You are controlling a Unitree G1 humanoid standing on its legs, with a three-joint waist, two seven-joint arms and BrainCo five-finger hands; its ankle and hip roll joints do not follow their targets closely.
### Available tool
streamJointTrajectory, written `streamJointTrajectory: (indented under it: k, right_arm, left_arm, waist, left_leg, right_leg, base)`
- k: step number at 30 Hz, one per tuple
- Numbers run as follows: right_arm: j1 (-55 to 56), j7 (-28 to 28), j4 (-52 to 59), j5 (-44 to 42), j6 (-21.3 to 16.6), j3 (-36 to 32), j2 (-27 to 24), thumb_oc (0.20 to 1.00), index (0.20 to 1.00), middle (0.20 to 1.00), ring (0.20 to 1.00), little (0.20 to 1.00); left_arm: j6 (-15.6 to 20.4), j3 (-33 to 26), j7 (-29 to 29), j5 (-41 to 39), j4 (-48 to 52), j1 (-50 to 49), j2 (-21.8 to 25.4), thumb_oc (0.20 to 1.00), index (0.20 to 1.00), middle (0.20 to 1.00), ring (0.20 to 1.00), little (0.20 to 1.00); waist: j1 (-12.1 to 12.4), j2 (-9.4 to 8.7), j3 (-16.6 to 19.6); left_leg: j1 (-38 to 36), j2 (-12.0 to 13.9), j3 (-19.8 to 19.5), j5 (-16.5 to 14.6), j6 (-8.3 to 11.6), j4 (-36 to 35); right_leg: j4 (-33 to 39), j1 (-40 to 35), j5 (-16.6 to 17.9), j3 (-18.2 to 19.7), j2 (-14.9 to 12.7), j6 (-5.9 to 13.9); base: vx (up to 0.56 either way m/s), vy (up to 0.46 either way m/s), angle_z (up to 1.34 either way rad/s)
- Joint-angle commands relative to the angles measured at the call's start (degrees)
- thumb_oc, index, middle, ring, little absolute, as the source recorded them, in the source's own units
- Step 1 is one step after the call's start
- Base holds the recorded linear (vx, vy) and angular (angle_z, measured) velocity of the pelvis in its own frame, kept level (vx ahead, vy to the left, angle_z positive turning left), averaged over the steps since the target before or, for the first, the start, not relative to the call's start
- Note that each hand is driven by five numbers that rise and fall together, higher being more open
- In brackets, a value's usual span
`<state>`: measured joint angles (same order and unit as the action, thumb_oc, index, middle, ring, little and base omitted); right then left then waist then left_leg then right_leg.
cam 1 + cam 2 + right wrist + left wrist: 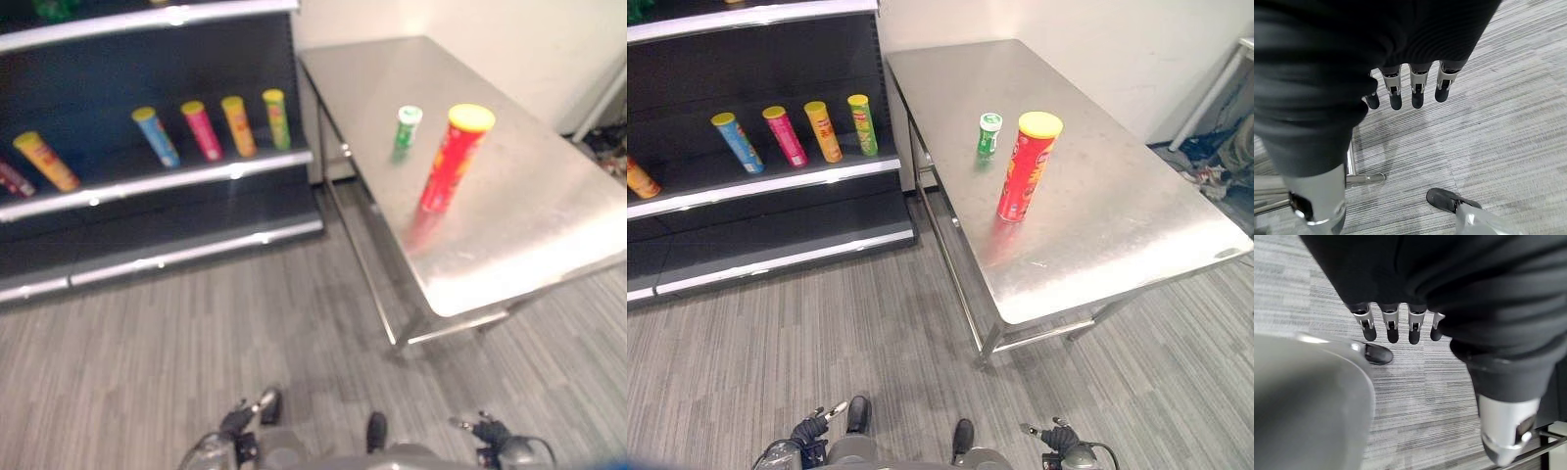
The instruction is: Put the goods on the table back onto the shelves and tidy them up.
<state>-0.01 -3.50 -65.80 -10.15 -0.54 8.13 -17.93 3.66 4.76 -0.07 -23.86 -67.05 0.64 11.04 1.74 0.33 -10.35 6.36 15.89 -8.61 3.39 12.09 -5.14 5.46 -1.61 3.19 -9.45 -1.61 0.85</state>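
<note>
Head views: a tall red chip can (1027,166) with a yellow lid stands upright on the steel table (1136,225), a small green can (988,135) upright just behind it. Five chip cans (795,133) stand on the dark shelf (764,184); another is cut off at the edge.

Left wrist view: the left hand (1400,323) hangs over grey floor (1420,396), fingers straight, empty.

Right wrist view: the right hand (1410,85) likewise hangs loose and empty.

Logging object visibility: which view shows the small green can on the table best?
The right eye view: the small green can stands upright and crisp behind the red tube. The left eye view shows it blurrier. Both wrist views face the floor.
</note>
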Motion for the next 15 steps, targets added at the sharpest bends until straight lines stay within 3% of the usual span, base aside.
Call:
streamJointTrajectory:
  k: [1, 2, 4, 5, 11, 12, 13, 15]
  right_arm:
    - [0.81, -0.41, 1.80, -1.08, -0.84, -0.86, -1.07, 1.000, 1.000, 1.000, 1.000, 1.000]
    - [0.92, -0.25, 1.55, -1.40, -0.95, -1.54, -0.68, 1.000, 1.000, 1.000, 1.000, 1.000]
    - [1.05, -0.49, 1.34, -1.69, -0.71, -3.08, -0.17, 1.000, 1.000, 1.000, 1.000, 1.000]
    - [1.07, -0.54, 1.16, -2.16, -0.71, -3.57, 0.09, 1.000, 1.000, 1.000, 1.000, 1.000]
    - [1.07, -0.54, 1.16, -2.16, -0.71, -3.57, 0.09, 1.000, 1.000, 1.000, 1.000, 1.000]
    - [1.44, -0.55, 0.35, -2.15, -0.16, -4.27, 0.22, 1.000, 1.000, 1.000, 1.000, 1.000]
    - [1.77, -0.65, -0.93, -3.02, -0.14, -5.21, 0.33, 1.000, 1.000, 1.000, 1.000, 1.000]
    - [2.19, -0.95, -2.40, -4.03, -0.32, -6.37, 0.04, 1.000, 1.000, 1.000, 1.000, 1.000]
  left_arm:
    - [2.14, 0.55, 0.78, -1.97, 0.95, -0.26, 1.99, 1.000, 1.000, 1.000, 1.000, 1.000]
    - [2.08, 0.52, 0.80, -2.25, 0.96, -0.21, 1.81, 1.000, 1.000, 1.000, 1.000, 1.000]
    - [2.10, 0.43, 1.15, -1.97, 1.41, 0.44, 2.46, 1.000, 1.000, 1.000, 1.000, 1.000]
    - [2.27, 0.34, 1.07, -1.60, 1.24, 0.65, 3.10, 1.000, 1.000, 1.000, 1.000, 1.000]
    - [2.27, 0.35, 1.07, -1.60, 1.24, 0.65, 3.11, 1.000, 1.000, 1.000, 1.000, 1.000]
    - [2.12, -0.25, 1.06, -1.27, 1.90, 0.62, 4.91, 1.000, 1.000, 1.000, 1.000, 1.000]
    - [1.84, -0.69, 1.00, -0.93, 1.81, 0.71, 5.67, 1.000, 1.000, 1.000, 1.000, 1.000]
    - [1.58, -2.01, 0.87, -0.66, 0.54, 0.85, 6.17, 1.000, 1.000, 1.000, 1.000, 1.000]
  waist:
    - [0.50, 0.57, 1.09]
    - [0.60, 0.79, 1.68]
    - [0.20, 0.13, 1.71]
    - [-0.09, -0.46, 1.68]
    - [-0.07, -0.47, 1.68]
    - [-0.59, -0.75, 1.55]
    - [-1.31, -0.14, 1.73]
    - [-2.33, 0.44, 1.34]
  left_leg:
    - [4.91, -1.24, 1.23, 5.76, -1.64, 0.75]
    - [4.11, -1.63, 1.74, 5.55, -1.62, 1.06]
    - [3.34, -3.87, 3.81, 3.93, -2.63, 3.31]
    - [2.63, -5.36, 5.46, 2.81, -3.82, 3.96]
    - [2.62, -5.36, 5.49, 2.81, -3.82, 3.96]
    - [-0.48, -8.68, 9.99, 0.51, -6.88, 3.71]
    - [-2.26, -10.00, 11.70, -0.27, -7.95, 2.66]
    - [-5.95, -12.32, 14.50, -1.55, -9.41, 0.44]
  right_leg:
    - [-3.21, -7.69, -9.22, 3.23, -9.53, 8.87]
    - [-4.24, -7.62, -8.91, 3.57, -11.16, 9.53]
    - [-9.25, -4.70, -5.10, 4.70, -15.12, 10.53]
    - [-11.63, -2.72, -1.60, 5.71, -16.69, 10.61]
    - [-11.64, -2.71, -1.60, 5.74, -16.70, 10.61]
    - [-16.56, 0.82, 5.56, 1.92, -19.95, 8.92]
    - [-18.55, 1.88, 4.78, -0.99, -19.48, 8.13]
    - [-17.99, 4.57, -0.61, -4.58, -13.27, 7.06]
  base:
    - [0.33, 0.594, -0.38]
    - [0.31, 0.637, -0.61]
    - [0.20, 0.557, -0.82]
    - [0.09, 0.324, -0.49]
    - [0.03, 0.105, -0.17]
    - [0.16, 0.694, 0.06]
    - [0.24, 0.944, -0.24]
    - [0.20, 0.574, -1.11]
